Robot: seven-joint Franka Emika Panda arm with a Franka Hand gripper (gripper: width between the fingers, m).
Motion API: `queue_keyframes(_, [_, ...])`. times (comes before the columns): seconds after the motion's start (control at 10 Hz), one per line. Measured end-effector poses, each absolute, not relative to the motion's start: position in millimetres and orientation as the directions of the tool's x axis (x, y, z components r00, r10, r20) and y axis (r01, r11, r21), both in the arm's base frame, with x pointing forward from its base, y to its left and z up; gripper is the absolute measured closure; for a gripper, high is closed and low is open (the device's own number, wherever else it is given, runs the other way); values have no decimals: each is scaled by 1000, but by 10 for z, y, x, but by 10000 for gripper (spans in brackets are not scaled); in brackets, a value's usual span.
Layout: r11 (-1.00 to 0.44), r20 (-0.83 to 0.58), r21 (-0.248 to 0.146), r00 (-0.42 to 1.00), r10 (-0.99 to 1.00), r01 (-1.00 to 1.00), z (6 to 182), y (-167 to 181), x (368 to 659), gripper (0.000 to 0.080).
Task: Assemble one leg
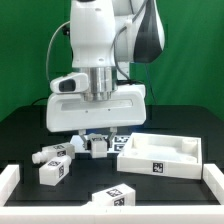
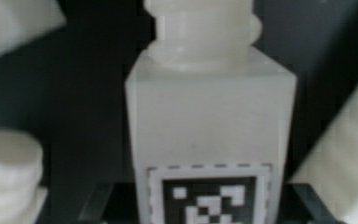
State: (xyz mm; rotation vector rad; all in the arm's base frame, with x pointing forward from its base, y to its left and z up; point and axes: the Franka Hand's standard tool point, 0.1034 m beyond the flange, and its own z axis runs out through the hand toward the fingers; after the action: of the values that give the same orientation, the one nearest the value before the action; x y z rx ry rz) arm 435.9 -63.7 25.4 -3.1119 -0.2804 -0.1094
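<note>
My gripper (image 1: 97, 146) points straight down at the table's middle, its jaws against both sides of a leg (image 1: 98, 148). In the wrist view this leg (image 2: 208, 110) fills the middle: a white block with a narrower peg end and a square tag. The dark fingers (image 2: 108, 203) press its two sides, so the gripper (image 2: 208, 207) is shut on it. Two more legs (image 1: 54, 161) lie just to the exterior view's left, and one of them shows in the wrist view (image 2: 12, 168). Another leg (image 1: 113, 196) lies at the front.
The large white tray-like piece (image 1: 160, 156) with raised edges lies at the exterior view's right of the gripper. The marker board (image 1: 124, 134) lies behind the gripper. White border rails stand at the front left (image 1: 9, 181) and front right (image 1: 213, 186).
</note>
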Motion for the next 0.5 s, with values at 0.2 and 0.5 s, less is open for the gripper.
queue_keyframes(0.2, [-982,70,-4,979,190,191,172,-665,4329,514])
queue_keyframes(0.5, [-981,69,-5,979,191,192,169,-660,4328,296])
